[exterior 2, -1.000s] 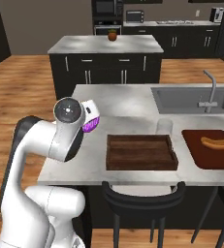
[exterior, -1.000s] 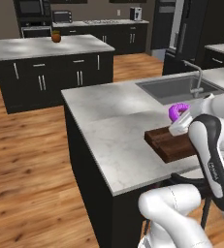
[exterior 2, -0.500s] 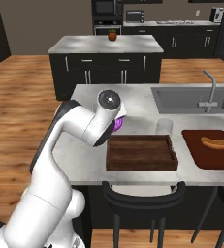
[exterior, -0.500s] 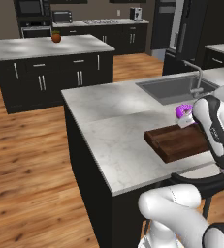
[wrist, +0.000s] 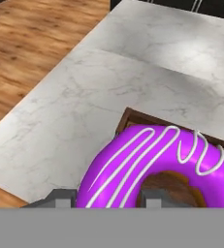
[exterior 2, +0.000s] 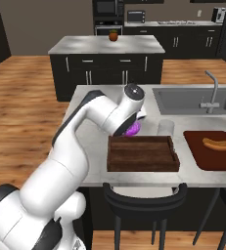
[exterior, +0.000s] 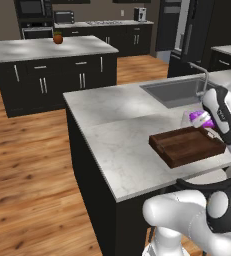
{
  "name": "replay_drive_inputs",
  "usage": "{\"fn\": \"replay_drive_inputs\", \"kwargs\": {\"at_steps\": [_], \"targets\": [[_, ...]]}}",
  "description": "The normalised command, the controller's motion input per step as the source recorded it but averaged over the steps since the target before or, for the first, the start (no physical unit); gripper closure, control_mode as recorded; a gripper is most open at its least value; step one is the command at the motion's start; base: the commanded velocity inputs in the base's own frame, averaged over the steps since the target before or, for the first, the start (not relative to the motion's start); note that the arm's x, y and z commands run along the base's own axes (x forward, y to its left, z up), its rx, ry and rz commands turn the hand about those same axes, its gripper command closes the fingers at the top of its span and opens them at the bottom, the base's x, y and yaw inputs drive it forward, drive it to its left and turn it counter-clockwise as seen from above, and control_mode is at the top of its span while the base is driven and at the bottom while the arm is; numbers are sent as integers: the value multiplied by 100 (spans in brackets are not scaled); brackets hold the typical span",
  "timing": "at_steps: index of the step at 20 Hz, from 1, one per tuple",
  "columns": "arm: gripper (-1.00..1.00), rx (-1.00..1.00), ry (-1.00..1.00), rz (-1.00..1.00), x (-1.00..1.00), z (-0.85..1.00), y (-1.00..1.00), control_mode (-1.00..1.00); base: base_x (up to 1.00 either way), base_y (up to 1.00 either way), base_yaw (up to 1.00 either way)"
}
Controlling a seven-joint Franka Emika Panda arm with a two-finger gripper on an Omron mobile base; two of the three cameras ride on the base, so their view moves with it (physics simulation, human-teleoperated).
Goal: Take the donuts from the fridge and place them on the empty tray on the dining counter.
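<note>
Purple donut (wrist: 152, 167) is gripped between half-closed fingers of gripper (wrist: 104, 196). Donut has been carried rightward within last second and is now held above tray (exterior 2: 143, 154) edge on counter (exterior: 112, 125). Lowering and release are judged next.

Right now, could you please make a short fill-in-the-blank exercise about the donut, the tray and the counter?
1. The claw holds a donut with ____ icing.
2. The donut hangs above the far edge of the empty brown ____.
3. The tray lies on the ____ dining counter.
4. Beyond the tray, a grey ____ is set into the counter.

Missing words: purple; tray; marble; sink
</note>
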Motion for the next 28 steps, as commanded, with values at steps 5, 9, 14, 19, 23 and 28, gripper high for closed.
{"fn": "replay_drive_inputs", "kwargs": {"at_steps": [5,9,14,19,23,28], "targets": [[100,-4,1,-6,19,-56,-43,-100,0,0,0],[100,0,5,-4,33,-31,-40,-100,0,0,0],[100,0,0,-1,38,-38,-42,-100,0,0,0],[100,0,0,-1,33,-49,-27,-100,0,0,0],[100,0,0,0,51,-48,-1,-100,0,0,0],[100,0,0,0,64,-40,-1,-100,0,0,0]]}}
